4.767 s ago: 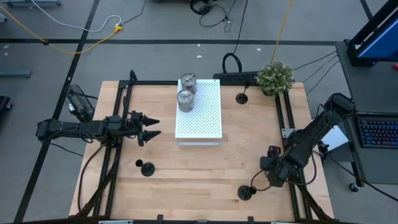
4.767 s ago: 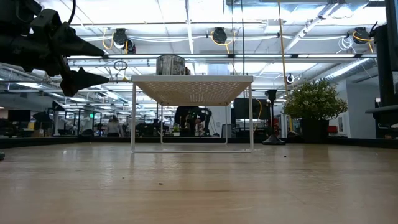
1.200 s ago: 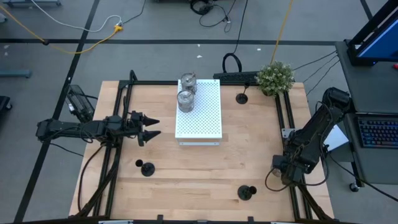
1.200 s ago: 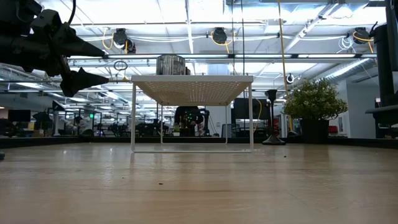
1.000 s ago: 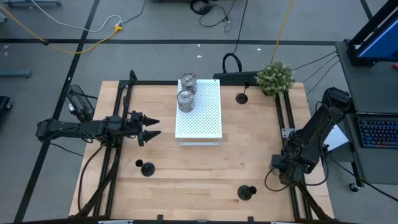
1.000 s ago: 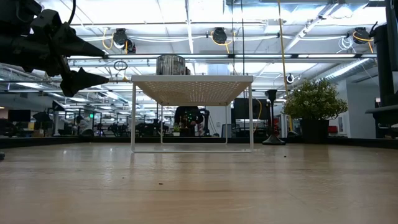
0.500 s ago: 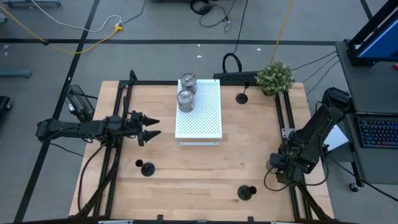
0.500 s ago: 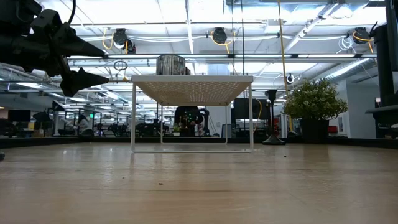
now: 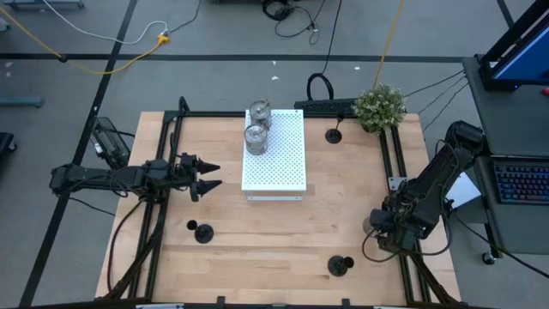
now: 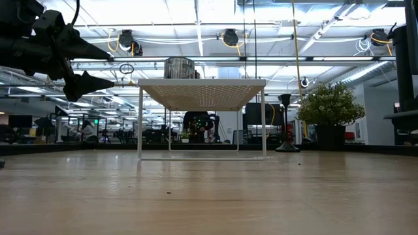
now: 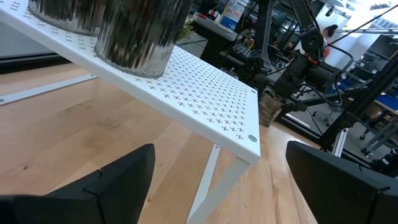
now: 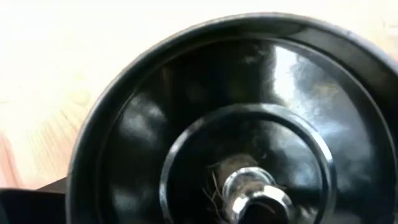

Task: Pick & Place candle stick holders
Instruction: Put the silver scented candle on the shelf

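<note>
You had three shiny silver squat metal candle stick holders in sight, two standing on the white perforated rectangular board [image 9: 283,163] at its far end and one on the worktop by your right gripper. The rear silver holder [image 9: 259,112] and the front silver holder [image 9: 256,137] sat just beside each other.

You could count three black candle stick holders with round bases and thin stems on the wooden worktop [image 9: 283,227], well apart from one another:
- The far black holder [image 9: 333,135] stood near the green bushy plant [image 9: 379,106].
- The left black holder [image 9: 202,232] stood near the worktop's front left.
- The front black holder [image 9: 340,265] stood near the front right.

Your left gripper [image 9: 218,175] hung above the worktop's left side, pointing at the board. Its fingers were spread wide with nothing between them. From its wrist you saw the board's corner leg and the front silver holder's ribbed side.

Your right gripper [image 9: 374,232] was low at the right edge, near the front black holder but apart from it in the high view. Its wrist camera was filled by a glossy black round base [image 12: 236,124] with a metal stud at its centre. Its fingers were apart.
</note>
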{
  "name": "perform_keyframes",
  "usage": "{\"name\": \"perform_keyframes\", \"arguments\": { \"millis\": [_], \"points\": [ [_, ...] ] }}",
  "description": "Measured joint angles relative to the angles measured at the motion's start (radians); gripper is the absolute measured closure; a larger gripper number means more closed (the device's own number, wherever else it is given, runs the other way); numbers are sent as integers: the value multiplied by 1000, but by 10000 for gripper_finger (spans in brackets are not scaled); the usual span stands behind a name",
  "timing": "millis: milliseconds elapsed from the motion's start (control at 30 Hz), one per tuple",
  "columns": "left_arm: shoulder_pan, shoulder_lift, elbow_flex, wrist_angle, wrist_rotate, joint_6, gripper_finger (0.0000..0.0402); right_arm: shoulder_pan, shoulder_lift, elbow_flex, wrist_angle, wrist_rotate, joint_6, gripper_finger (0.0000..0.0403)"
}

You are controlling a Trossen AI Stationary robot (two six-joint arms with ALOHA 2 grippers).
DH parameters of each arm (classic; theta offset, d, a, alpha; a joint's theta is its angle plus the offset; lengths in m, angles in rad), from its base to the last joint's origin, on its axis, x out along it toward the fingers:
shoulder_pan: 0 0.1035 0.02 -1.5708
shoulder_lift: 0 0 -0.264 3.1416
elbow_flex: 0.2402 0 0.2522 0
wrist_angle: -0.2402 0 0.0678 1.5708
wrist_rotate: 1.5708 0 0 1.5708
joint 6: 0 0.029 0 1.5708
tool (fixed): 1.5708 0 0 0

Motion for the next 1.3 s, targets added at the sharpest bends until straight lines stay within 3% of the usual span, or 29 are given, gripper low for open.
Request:
{"name": "perform_keyframes", "arguments": {
  "millis": [400,633,1000,1300],
  "points": [
    [0,0,0,0,0,0,36,0,0,0,0,29,3,58],
    [0,0,0,0,1,0,36,0,0,1,-1,74,31,19],
    [0,0,0,0,1,0,36,0,0,2,0,76,29,23],
    [0,0,0,0,1,0,36,0,0,2,1,150,8,23]
  ]
}}
